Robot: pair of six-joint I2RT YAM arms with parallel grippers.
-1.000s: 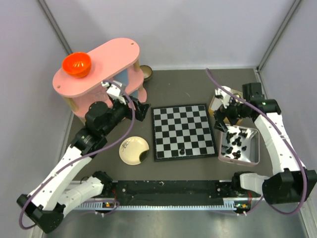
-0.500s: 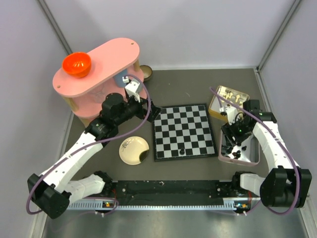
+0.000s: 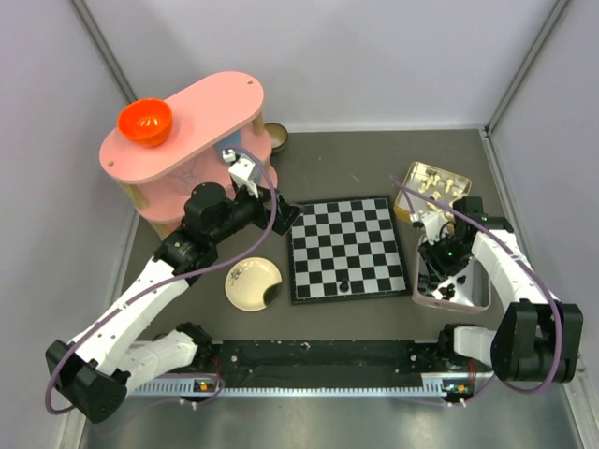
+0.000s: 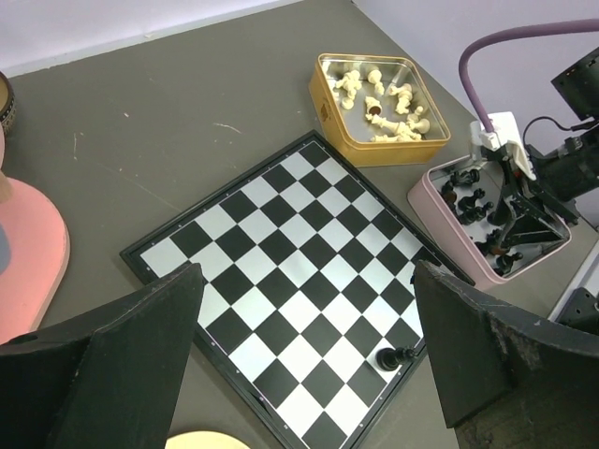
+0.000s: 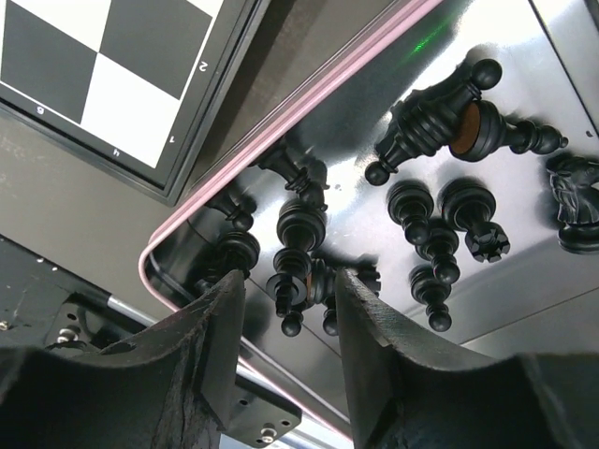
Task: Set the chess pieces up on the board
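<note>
Dark grey table [image 3: 346, 159], pale walls all round. Seen from above, the board [image 3: 344, 234] is laid flat in the middle. Just a single piece [image 3: 344, 282] is stood on it, near the front edge. The rest of the black chess pieces [image 3: 447, 281] are heaped in a pink tin [image 3: 482, 297] just right of the board, and the right gripper [image 3: 438, 271] is positioned down inside that tin. A yellow tin [image 3: 412, 192] of cream pieces is parked off the board's back-right corner. A cream plate [image 3: 245, 285] is set just left of the board, with a pink stand [image 3: 187, 122] and an orange bowl [image 3: 144, 122] further back on that side. The left gripper [image 3: 284, 211] is held by the board's back-left corner.

From the left wrist, the left gripper [image 4: 307, 281] is shown spread wide above the board [image 4: 281, 234], with nothing held between its fingers.

From the right wrist, the right gripper [image 5: 288, 281] is seen with its fingers parted on either side of one black piece [image 5: 295, 243], which lies in the tin corner beside the board. Small gaps can be made out on both sides, so no actual grip is shown.
</note>
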